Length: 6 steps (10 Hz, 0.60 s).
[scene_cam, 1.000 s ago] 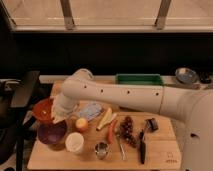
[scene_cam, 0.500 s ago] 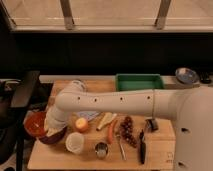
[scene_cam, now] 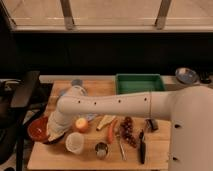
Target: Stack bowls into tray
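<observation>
The orange-red bowl (scene_cam: 37, 128) is up over the dark purple bowl at the left edge of the table (scene_cam: 50, 158). The gripper (scene_cam: 50, 134) is down at its right rim, hidden under the wrist, so I cannot tell whether it is apart or together, and a dark rim (scene_cam: 48, 142) shows just below it. A white cup (scene_cam: 75, 142) and a round orange fruit (scene_cam: 81, 124) crowd that side. Beyond them lie a steel cup (scene_cam: 101, 149), a carrot (scene_cam: 111, 131) and grapes (scene_cam: 127, 131) — the arm (scene_cam: 115, 104) spans the table toward the bowls, the green tray (scene_cam: 140, 90) well apart at the far edge.
</observation>
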Motion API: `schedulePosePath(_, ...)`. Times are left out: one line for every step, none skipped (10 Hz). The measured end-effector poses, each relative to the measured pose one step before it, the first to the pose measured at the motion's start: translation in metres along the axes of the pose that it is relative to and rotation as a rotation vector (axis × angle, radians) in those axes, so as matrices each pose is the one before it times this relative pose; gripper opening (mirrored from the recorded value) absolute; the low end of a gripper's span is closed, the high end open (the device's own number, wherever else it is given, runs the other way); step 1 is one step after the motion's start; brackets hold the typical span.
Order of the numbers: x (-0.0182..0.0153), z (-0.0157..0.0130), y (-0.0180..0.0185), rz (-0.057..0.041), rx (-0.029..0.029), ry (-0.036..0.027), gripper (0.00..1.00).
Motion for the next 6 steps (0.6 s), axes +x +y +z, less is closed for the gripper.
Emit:
schedulePosePath(0.00263,0.00287,0.00146,0.01168,-0.00475,0.00090,0.62)
schedulePosePath(0.00383,0.00137,0.00075,0.01340,-0.00273,0.00300,0.72)
schedulePosePath(0.00540,0.00080,0.00033,0.01619,-0.00259,0.00285,0.79)
schedulePosePath(0.00262,0.00028,0.00036,0.00868,-0.00136,-0.00242,0.80)
schedulePosePath(-0.00064,-0.00018,-0.00014,-0.00033,-0.00017,-0.00066,0.80)
schedulePosePath(-0.00038,0.00031,-0.00005,-0.00104,-0.00054,-0.00004,0.80)
